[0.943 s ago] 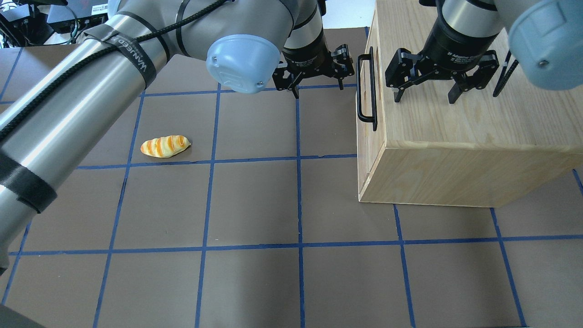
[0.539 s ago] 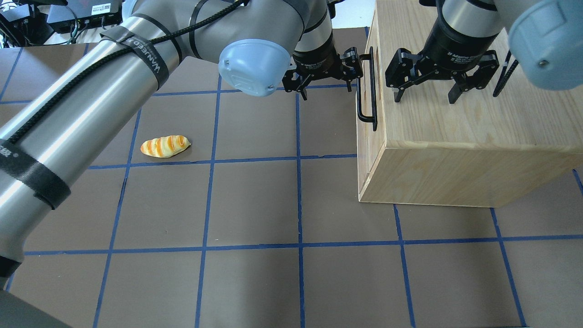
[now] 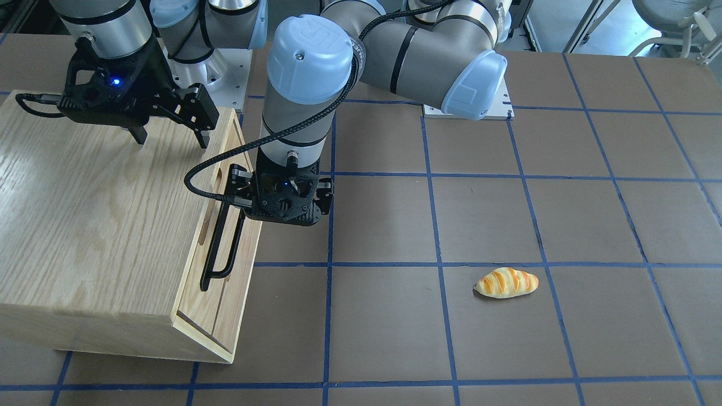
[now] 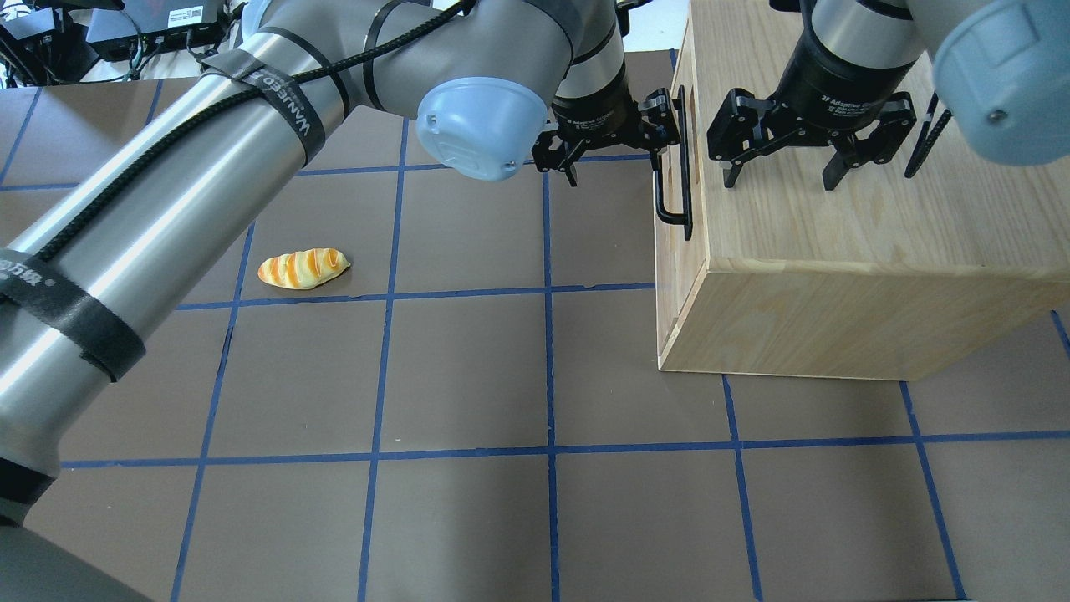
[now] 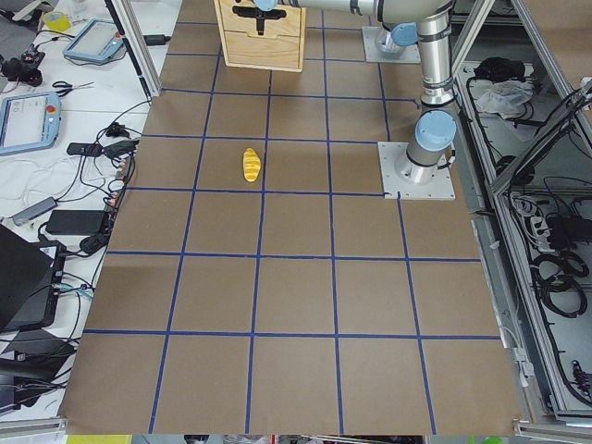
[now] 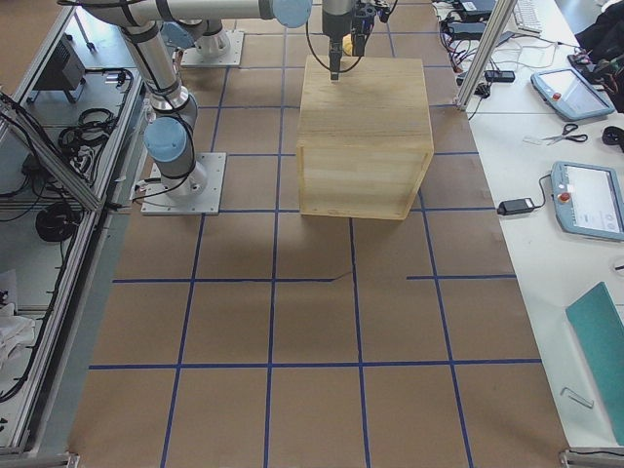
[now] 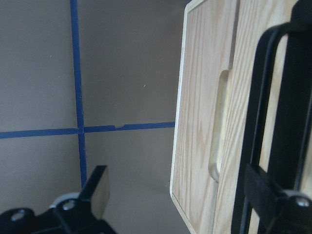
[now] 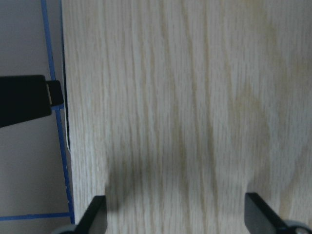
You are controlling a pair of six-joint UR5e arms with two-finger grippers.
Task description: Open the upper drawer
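The upper drawer [image 3: 193, 287] is the top panel in the face of the light-wood cabinet [image 4: 836, 234] and sits flush. Its long black bar handle [image 4: 673, 171] also shows in the left wrist view [image 7: 287, 122]. My left gripper [image 4: 619, 150] is open beside the drawer front. One of its fingers [image 7: 273, 200] is at the far end of the handle, the other finger [image 7: 95, 190] is over the brown table. I cannot tell whether the finger touches the bar. My right gripper [image 4: 782, 176] is open and empty, just above the cabinet's top.
A toy bread loaf [image 4: 303, 268] lies on the brown table [image 4: 468, 376] with blue grid lines, well to the left of the cabinet. The cabinet stands at the right, its front face turned toward the table's middle.
My left gripper has moved right, from a short way off the cabinet front up to the handle's far end. The right gripper, drawer and bread have not moved.
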